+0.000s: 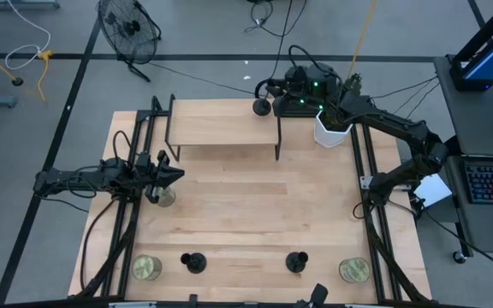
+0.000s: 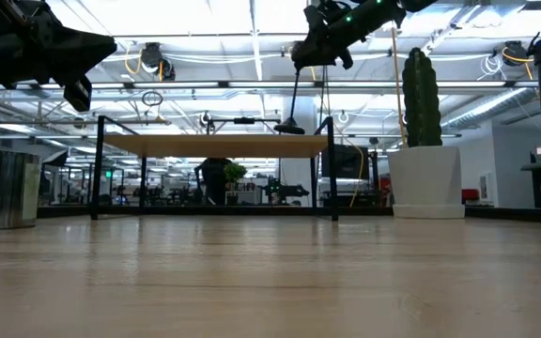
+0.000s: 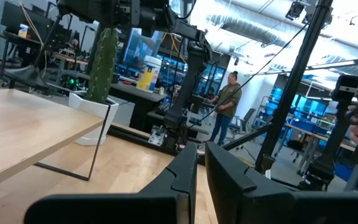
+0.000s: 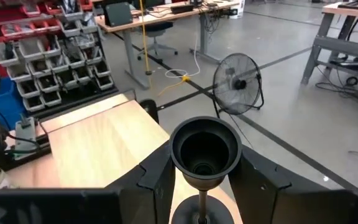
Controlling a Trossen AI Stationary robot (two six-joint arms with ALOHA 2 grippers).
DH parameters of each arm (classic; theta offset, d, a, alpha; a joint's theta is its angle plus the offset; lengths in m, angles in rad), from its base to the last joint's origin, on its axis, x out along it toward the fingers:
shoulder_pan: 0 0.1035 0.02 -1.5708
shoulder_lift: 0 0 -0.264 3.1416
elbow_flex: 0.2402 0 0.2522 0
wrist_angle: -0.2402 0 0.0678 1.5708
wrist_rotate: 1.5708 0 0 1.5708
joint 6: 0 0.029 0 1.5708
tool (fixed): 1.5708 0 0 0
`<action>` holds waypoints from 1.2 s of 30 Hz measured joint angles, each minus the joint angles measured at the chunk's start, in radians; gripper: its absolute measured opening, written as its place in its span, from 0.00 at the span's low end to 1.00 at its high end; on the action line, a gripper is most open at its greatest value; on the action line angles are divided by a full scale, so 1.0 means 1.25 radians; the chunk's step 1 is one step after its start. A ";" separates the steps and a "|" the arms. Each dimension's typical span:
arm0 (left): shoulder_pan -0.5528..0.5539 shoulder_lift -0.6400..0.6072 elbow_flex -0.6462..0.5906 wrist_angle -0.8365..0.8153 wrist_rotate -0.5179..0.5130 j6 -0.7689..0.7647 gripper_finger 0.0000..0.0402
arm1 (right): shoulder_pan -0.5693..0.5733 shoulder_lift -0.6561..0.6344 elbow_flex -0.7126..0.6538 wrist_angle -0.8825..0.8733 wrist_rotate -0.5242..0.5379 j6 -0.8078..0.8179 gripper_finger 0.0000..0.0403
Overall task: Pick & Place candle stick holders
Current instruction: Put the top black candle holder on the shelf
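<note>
- Your candle stick holder (image 4: pixel 204 155) hangs upright in the right gripper (image 1: pixel 274 88), stem pinched, cup up, base just over the raised shelf (image 1: pixel 221 124) edge
- Shelf lies straight below, so lower vertically
- Left gripper (image 1: pixel 171 175) waits closed at the table's left, empty

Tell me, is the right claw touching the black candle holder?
Touching. The right wrist view shows the right claw with its fingers pressed against both sides of the candle holder, just under the cup.
</note>
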 joint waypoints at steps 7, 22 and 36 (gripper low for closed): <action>0.000 0.000 0.000 0.000 0.000 0.000 0.09 | -0.020 0.000 0.000 -0.016 -0.002 -0.019 0.32; 0.000 0.000 0.000 0.000 -0.001 0.000 0.09 | -0.030 0.022 0.000 0.000 -0.045 0.002 0.32; 0.000 0.000 0.000 0.000 -0.001 0.000 0.09 | -0.031 0.023 0.000 -0.031 -0.045 0.000 0.32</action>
